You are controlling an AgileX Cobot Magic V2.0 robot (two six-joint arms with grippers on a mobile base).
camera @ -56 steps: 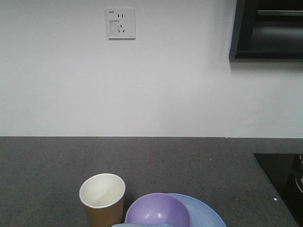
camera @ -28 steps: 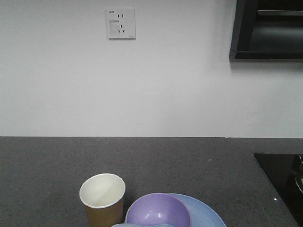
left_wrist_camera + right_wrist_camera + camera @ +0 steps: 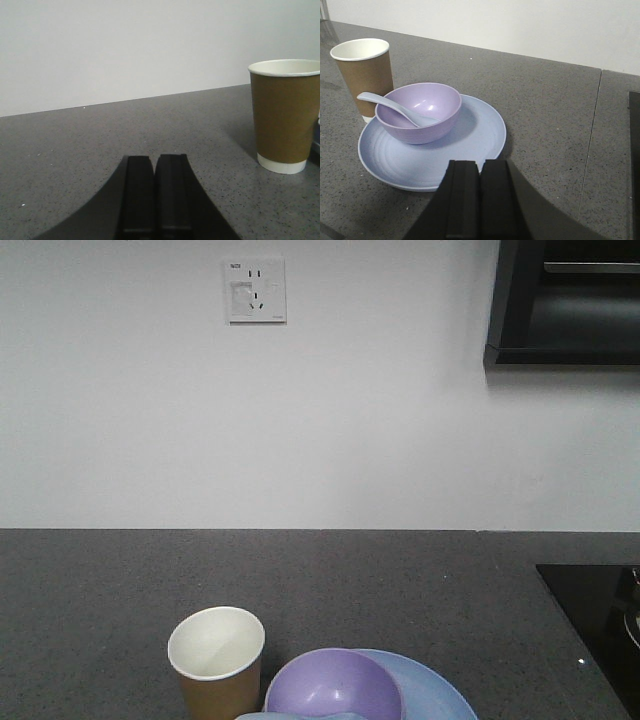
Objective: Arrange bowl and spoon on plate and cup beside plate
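A lavender bowl (image 3: 419, 112) rests on the pale blue plate (image 3: 475, 142), and a pale spoon (image 3: 395, 107) lies in the bowl with its handle over the left rim. The brown paper cup (image 3: 366, 75) stands upright just left of the plate. From the front I see the cup (image 3: 217, 660), bowl (image 3: 335, 687) and plate (image 3: 440, 695) at the bottom edge. My right gripper (image 3: 481, 165) is shut and empty well above the counter, short of the plate. My left gripper (image 3: 155, 159) is shut and empty, low over the counter, left of the cup (image 3: 285, 115).
The dark speckled counter (image 3: 400, 580) runs back to a white wall with a socket (image 3: 256, 290). A black glass hob (image 3: 600, 620) sits at the right. A dark cabinet (image 3: 565, 300) hangs at the upper right.
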